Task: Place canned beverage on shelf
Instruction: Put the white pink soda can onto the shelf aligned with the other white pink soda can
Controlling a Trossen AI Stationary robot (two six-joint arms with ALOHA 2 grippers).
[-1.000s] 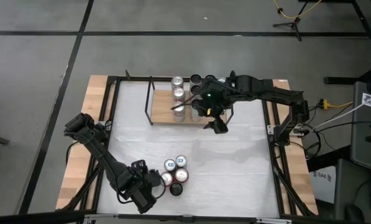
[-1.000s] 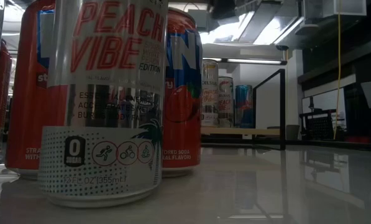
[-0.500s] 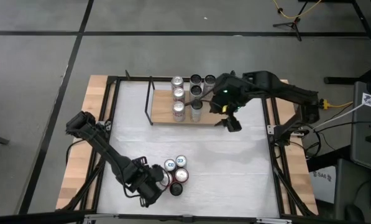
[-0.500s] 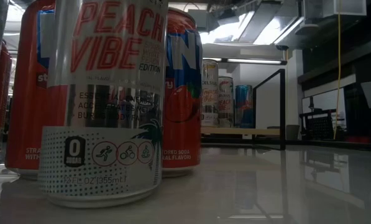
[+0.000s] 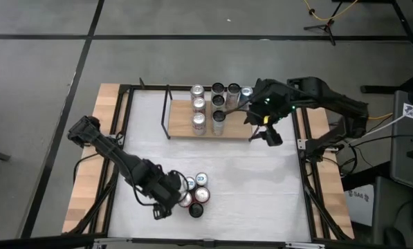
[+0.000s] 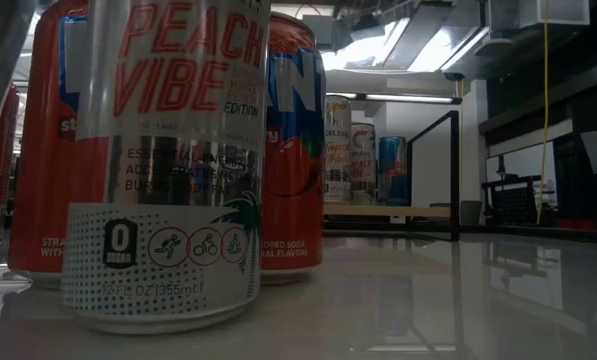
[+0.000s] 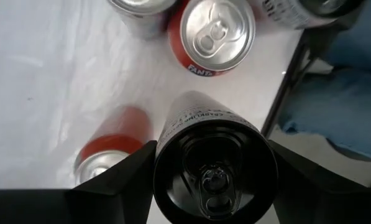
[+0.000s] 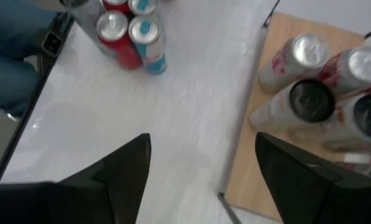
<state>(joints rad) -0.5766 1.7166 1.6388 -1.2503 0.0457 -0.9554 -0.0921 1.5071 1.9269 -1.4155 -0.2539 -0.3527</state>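
With the left end effector (image 7: 213, 186) gripping the black can (image 7: 215, 167) lifted from beside the near-edge tabletop cluster, it should stay closed when lifting toward the shelf (image 5: 182, 128), while the right end effector (image 8: 201, 177), open and empty, waits beside it.

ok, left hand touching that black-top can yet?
Yes. In the left wrist view the left hand has a finger on each side of the black-top can, tight against its outline.

Black can (image 7: 215, 167) cut off by frame edge; left gripper (image 5: 166, 200) holding it.
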